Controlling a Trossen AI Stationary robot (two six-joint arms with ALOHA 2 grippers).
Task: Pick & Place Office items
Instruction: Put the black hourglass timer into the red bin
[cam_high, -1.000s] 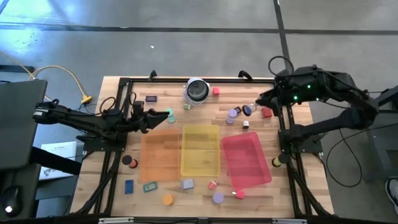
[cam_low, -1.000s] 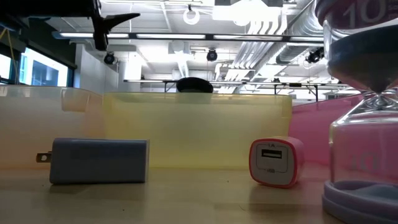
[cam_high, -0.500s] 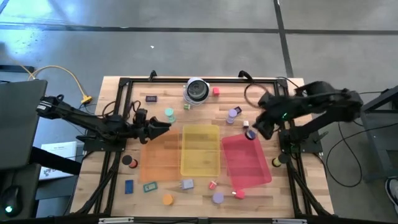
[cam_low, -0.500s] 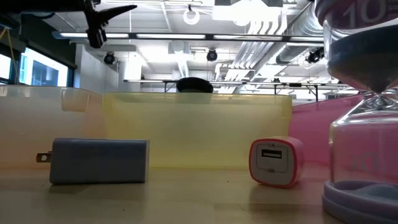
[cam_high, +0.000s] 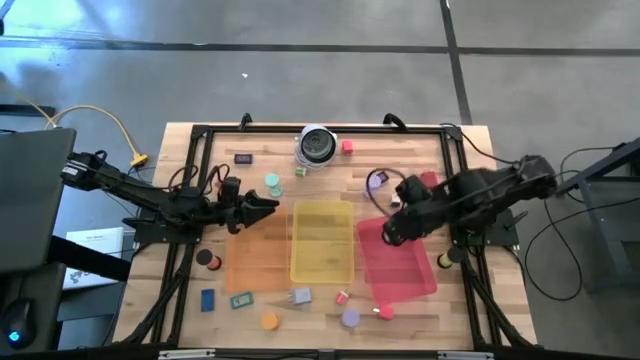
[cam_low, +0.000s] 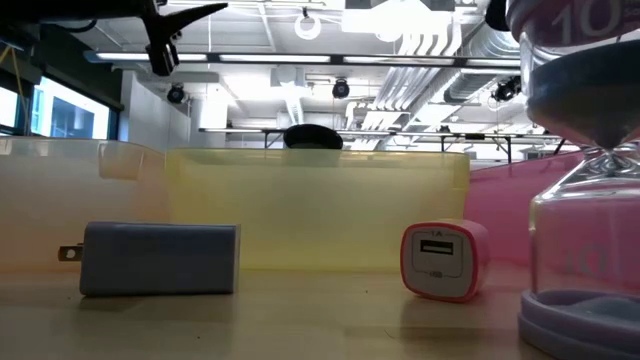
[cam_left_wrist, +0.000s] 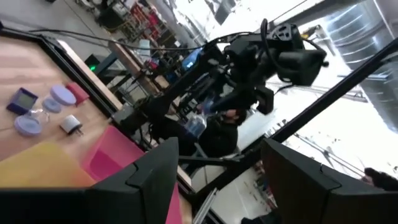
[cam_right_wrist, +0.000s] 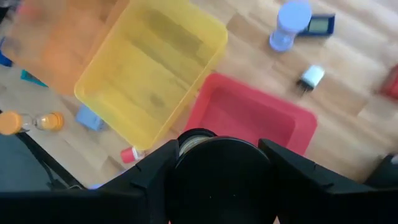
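**Entry: right arm, carrying.** My right jaws hang over the far edge of the red tray (cam_high: 405, 262) and are clamped on a black disc (cam_right_wrist: 217, 171), one of the office items. The disc fills the gap between the fingers (cam_right_wrist: 297, 180).

**Risk 1.** The disc is round and, I judge, slick. A loose pinch could let it roll out before I release it.

**Risk 2.** The yellow tray (cam_high: 322, 245) touches the red one. If I release off-centre, the disc could hit the shared wall and land in the wrong tray or on the tabletop (cam_high: 420, 305).

**Entry: left arm, waiting.** My left jaws stand apart and empty at the far edge of the orange tray (cam_high: 258, 258).

**Risk 3.** Both arms reach toward the middle. If they both move inward, they could collide above the trays.
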